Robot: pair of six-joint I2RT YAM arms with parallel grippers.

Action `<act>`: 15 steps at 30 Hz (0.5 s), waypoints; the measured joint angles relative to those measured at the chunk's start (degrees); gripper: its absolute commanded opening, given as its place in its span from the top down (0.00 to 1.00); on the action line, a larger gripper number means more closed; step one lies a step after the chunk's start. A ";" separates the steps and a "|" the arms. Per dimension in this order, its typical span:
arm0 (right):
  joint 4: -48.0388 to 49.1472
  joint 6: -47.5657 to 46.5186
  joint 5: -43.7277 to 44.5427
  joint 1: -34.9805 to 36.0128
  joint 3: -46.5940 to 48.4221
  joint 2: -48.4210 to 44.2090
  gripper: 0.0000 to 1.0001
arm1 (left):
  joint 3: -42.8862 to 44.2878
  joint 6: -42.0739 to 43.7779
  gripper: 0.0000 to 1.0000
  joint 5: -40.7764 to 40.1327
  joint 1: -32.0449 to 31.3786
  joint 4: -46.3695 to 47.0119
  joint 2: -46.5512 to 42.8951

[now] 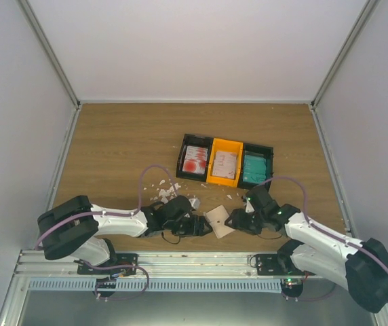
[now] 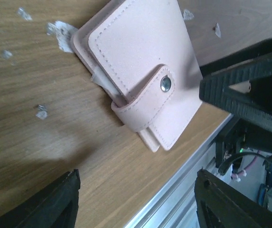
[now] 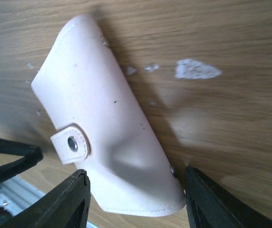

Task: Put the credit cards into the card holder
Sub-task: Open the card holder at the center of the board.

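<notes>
Where the left arm (image 1: 112, 221) extends from the left along the front of the table (image 1: 112, 149), the left gripper (image 1: 206, 227) sits low over the wood; its 2 fingers (image 2: 55, 204) are spread wide with nothing between them. White scraps (image 1: 163, 192) lie scattered on the wood behind this gripper.

The card holder (image 1: 220, 221) lies near the front edge of the table, between the 2 grippers; it is folded shut, with its tab (image 2: 145, 95) snapped down over the cover. In the left wrist view it sits just beyond the left fingertips, apart from them.

The right gripper (image 1: 233, 221) meets the holder from the right; its 2 fingers (image 3: 69, 199) stand at a medium spread, 1 along each edge of the holder's near end; whether they press on it cannot be told.

Behind the holder, well apart from it, 3 bins stand side by side:
- the black bin (image 1: 197, 136) holds a white card with a red mark (image 1: 195, 161);
- the orange bin (image 1: 226, 141) holds a grey-beige card (image 1: 224, 164);
- the second black bin (image 1: 258, 146) holds a teal card (image 1: 255, 168).
</notes>
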 measured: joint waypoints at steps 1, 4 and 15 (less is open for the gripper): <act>1.31 0.31 -1.18 0.11 -0.31 0.35 0.45 | 0.00 -0.13 0.37 -0.42 -0.02 0.00 0.07; 4.68 0.98 -3.76 0.15 -1.16 1.22 0.45 | 0.42 -0.55 0.46 -2.16 -0.02 -0.66 0.22; 12.11 -2.97 -4.22 0.35 -1.22 5.42 0.44 | 8.00 2.84 0.63 -10.75 0.11 -5.42 6.99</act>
